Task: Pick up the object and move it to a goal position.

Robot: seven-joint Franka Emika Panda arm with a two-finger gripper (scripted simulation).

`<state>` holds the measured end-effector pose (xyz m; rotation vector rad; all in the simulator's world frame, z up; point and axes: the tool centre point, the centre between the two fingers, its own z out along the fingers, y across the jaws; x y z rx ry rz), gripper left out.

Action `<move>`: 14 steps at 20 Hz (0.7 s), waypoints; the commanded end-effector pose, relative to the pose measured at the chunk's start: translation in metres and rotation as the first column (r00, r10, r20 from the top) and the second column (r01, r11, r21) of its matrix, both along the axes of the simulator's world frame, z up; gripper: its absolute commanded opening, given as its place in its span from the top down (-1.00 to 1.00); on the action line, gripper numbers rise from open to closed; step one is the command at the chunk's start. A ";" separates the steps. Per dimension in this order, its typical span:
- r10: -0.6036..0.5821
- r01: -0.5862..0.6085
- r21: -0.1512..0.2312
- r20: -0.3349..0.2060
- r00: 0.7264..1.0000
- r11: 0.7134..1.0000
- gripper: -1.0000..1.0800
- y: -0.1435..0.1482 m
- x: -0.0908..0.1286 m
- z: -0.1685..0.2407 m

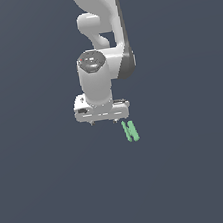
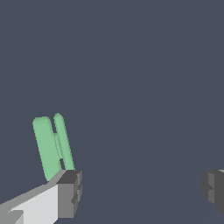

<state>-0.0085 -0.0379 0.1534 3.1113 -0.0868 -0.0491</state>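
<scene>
your one white two-fingered gripper [image 2: 142, 190] stands wide open: in the wrist view you can count two dark grey finger pads [image 2: 70, 192], one at each side of the frame, with only bare floor in the gap between them. nothing is held. just beside one of those pads, outside the gap rather than in it, lies the single small light green piece of two short parallel bars joined n-like [image 2: 53, 146]; whether the pad touches it, you cannot tell. in the exterior view the same gripper [image 1: 104, 120] points downward under the one white, rounded robot arm [image 1: 100, 39], and the green piece [image 1: 130, 131] sits just below the end of the gripper body toward the exterior view's right, its two bars tilted a little. everything rests over one plain dark blue-grey floor [image 1: 45, 194]
</scene>
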 end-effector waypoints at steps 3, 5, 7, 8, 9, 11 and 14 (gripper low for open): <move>0.004 -0.004 0.000 0.001 1.000 1.000 -0.92 0.002 0.000 -0.001; 0.012 -0.012 0.001 0.002 1.000 1.000 -0.92 0.006 0.000 -0.004; 0.024 -0.024 0.001 0.003 1.000 1.000 -0.92 0.013 0.000 -0.010; 0.032 -0.032 0.002 0.005 0.999 0.999 -0.92 0.018 0.000 -0.014; 0.041 -0.041 0.003 0.006 0.999 0.999 -0.92 0.023 0.000 -0.018; 0.062 -0.063 0.005 0.009 0.998 0.998 -0.92 0.035 0.000 -0.027; 0.103 -0.103 0.010 0.015 0.995 0.995 -0.92 0.058 -0.002 -0.045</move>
